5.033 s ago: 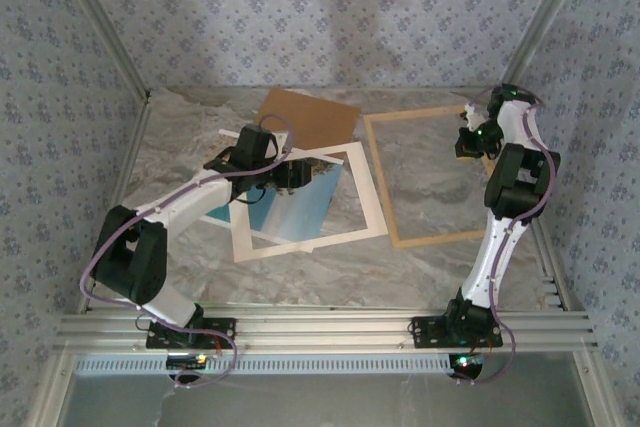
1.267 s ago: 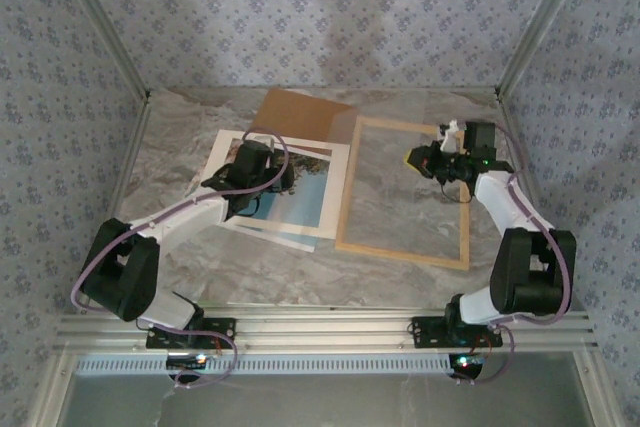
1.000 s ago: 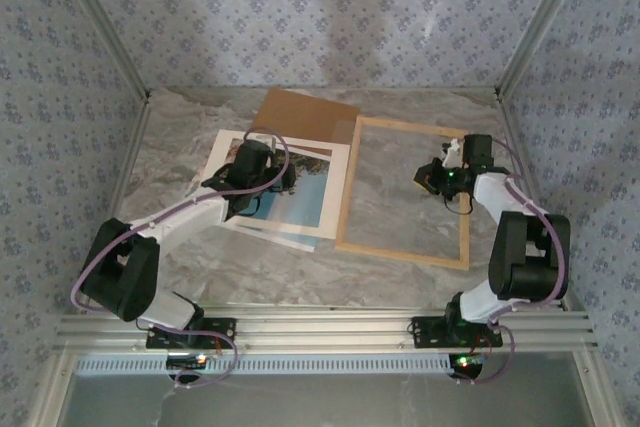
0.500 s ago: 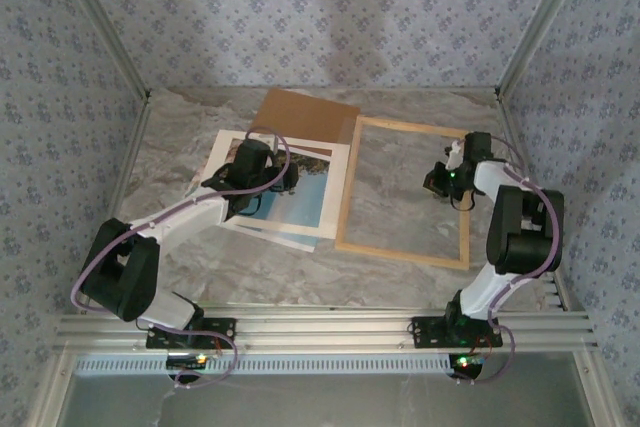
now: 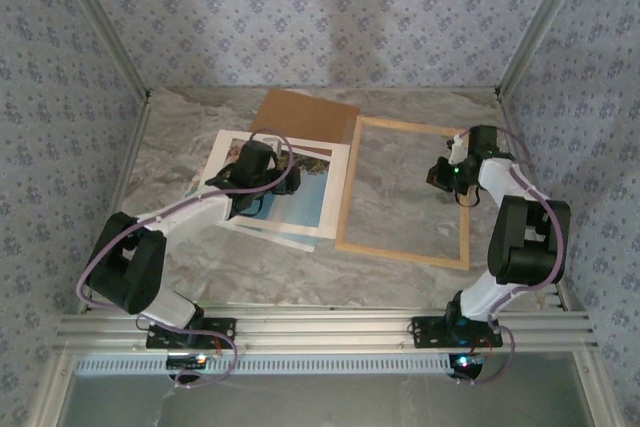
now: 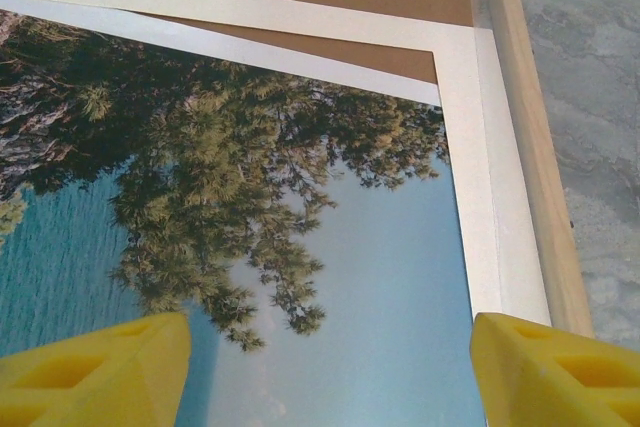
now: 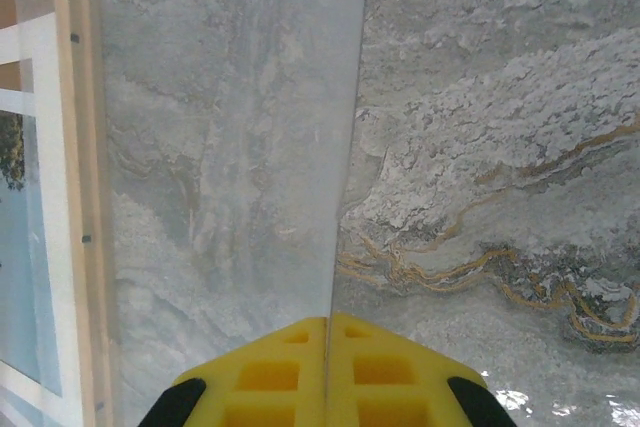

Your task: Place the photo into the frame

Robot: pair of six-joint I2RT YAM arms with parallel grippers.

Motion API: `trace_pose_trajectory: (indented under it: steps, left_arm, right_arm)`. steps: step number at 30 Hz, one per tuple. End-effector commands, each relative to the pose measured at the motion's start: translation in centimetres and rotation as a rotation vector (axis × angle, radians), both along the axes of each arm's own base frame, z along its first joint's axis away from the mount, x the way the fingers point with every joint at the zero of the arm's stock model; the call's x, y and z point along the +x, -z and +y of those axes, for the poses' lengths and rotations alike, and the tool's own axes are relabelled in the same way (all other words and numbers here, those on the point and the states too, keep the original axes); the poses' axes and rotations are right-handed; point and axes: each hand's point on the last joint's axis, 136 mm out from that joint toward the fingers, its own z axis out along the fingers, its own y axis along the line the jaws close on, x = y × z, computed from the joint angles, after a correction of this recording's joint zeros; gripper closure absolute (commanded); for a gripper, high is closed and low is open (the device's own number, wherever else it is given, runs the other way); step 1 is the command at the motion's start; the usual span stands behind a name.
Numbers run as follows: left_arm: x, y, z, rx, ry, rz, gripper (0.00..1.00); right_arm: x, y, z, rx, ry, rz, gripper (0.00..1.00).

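Note:
The photo (image 5: 300, 192) of sea, sky and trees lies flat left of centre. My left gripper (image 5: 278, 183) hovers low over it, open, its yellow fingers (image 6: 90, 367) apart over the blue sky (image 6: 330, 347), holding nothing. The light wood frame (image 5: 340, 197) lies just right of the photo, its left rail (image 6: 530, 147) against the white border. My right gripper (image 5: 445, 175) is shut above the frame's right half. In the right wrist view a straight edge of a hazy clear pane (image 7: 230, 147) runs up from the fingers' seam (image 7: 330, 332); I cannot tell whether it is pinched.
A white mat border (image 5: 225, 147) lies on top of the photo. The brown backing board (image 5: 305, 115) pokes out behind it. The marble table (image 5: 300, 272) is bare towards the near metal rail (image 5: 320, 332). Wallpapered walls close in on three sides.
Since five seconds ago the frame has slid left against the photo and the mat lies flat. In the last second the right gripper drew back to the right; the left arm barely moved.

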Motion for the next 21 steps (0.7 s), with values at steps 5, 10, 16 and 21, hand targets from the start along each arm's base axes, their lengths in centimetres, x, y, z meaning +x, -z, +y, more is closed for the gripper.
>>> trace_pose_trajectory:
  steps: [5, 10, 16, 21]
  left_arm:
    - [0.7, -1.2, -0.6, -0.011, 0.021, -0.027, 0.26]
    - [0.7, -1.2, -0.7, -0.011, 0.024, -0.028, 0.25]
    - [0.7, -1.2, -0.7, -0.008, 0.024, -0.028, 0.26]
    - [0.7, -1.1, -0.8, -0.009, 0.027, -0.025, 0.26]
  right_arm:
    - [-0.2, -1.4, -0.2, -0.015, -0.029, -0.018, 1.0]
    - [0.4, -1.5, -0.4, -0.02, -0.029, -0.037, 1.0]
    - [0.5, -1.9, -0.6, -0.025, -0.034, -0.05, 1.0]
    - [1.0, -1.8, -1.1, -0.023, -0.018, -0.057, 1.0]
